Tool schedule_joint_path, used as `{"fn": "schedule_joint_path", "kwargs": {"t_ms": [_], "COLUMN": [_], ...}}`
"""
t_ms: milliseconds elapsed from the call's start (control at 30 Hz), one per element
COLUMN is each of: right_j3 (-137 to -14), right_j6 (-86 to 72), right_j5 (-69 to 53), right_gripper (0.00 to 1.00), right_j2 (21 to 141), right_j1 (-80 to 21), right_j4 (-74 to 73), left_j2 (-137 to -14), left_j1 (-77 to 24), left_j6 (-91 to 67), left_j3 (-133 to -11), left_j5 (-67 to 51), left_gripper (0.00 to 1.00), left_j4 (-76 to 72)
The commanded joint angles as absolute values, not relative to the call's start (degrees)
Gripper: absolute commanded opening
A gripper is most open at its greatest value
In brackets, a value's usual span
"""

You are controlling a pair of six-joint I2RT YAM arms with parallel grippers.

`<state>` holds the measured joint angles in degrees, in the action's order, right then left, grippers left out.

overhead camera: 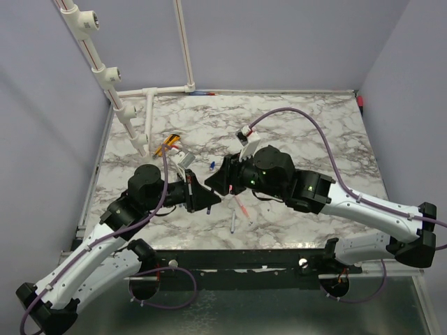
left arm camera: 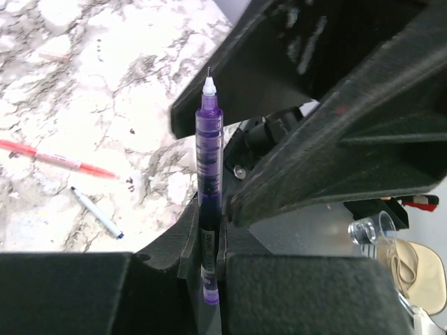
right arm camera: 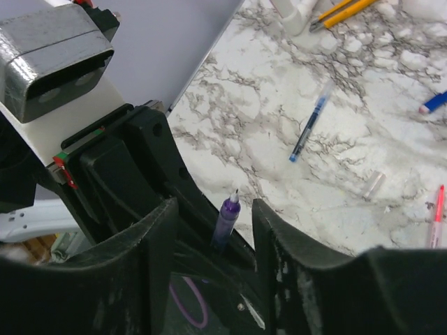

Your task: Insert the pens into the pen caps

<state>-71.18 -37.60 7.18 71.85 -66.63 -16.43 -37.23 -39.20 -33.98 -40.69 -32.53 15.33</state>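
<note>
A purple-blue pen (left arm camera: 209, 132) stands in my left gripper (left arm camera: 209, 234), which is shut on its lower barrel; the bare white tip points away from it. My right gripper (right arm camera: 213, 209) is open, and its fingers (right arm camera: 276, 230) flank that pen's (right arm camera: 227, 218) tip without touching it. The two grippers meet above the table's middle, left gripper (overhead camera: 209, 198) facing right gripper (overhead camera: 214, 183). On the marble lie a red-pink pen (left arm camera: 59, 159) (overhead camera: 242, 208) and a whitish pen with a blue end (left arm camera: 96, 212) (overhead camera: 232, 222). A short blue cap (right arm camera: 434, 102) and a clear sleeve (right arm camera: 374, 185) lie loose.
A slim translucent blue stick (right arm camera: 309, 129) lies on the marble. The yellow-and-black tool (overhead camera: 167, 144) rests beside the white pipe frame (overhead camera: 115, 94) at the back left. Purple walls close in the table on three sides.
</note>
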Motion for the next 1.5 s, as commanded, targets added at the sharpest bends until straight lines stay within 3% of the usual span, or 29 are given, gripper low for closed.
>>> {"fn": "schedule_joint_path", "kwargs": {"t_ms": [0, 200, 433, 1467], "right_j3": [-71.44, -71.14, -70.76, -84.16], "right_j6": [-36.78, -36.60, -40.24, -45.70], "right_j5": [14.90, 24.05, 30.49, 18.69], "right_gripper": [0.53, 0.60, 0.61, 0.59], "right_j2": [69.77, 66.88, 68.28, 107.08], "right_j1": [-66.84, -66.80, -66.80, -65.98], "right_j4": [-22.13, -29.45, -38.46, -34.29], "left_j2": [-37.91, -38.58, -36.80, -21.67], "left_j1": [-39.38, -39.36, -39.32, -39.37], "left_j6": [-31.71, -26.60, -25.59, -26.35], "left_j3": [-39.84, -40.19, -41.15, -38.41], "left_j5": [-27.09, -16.03, -8.00, 4.05], "left_gripper": [0.00, 0.00, 0.00, 0.00], "left_j4": [17.45, 24.11, 26.37, 25.64]}}
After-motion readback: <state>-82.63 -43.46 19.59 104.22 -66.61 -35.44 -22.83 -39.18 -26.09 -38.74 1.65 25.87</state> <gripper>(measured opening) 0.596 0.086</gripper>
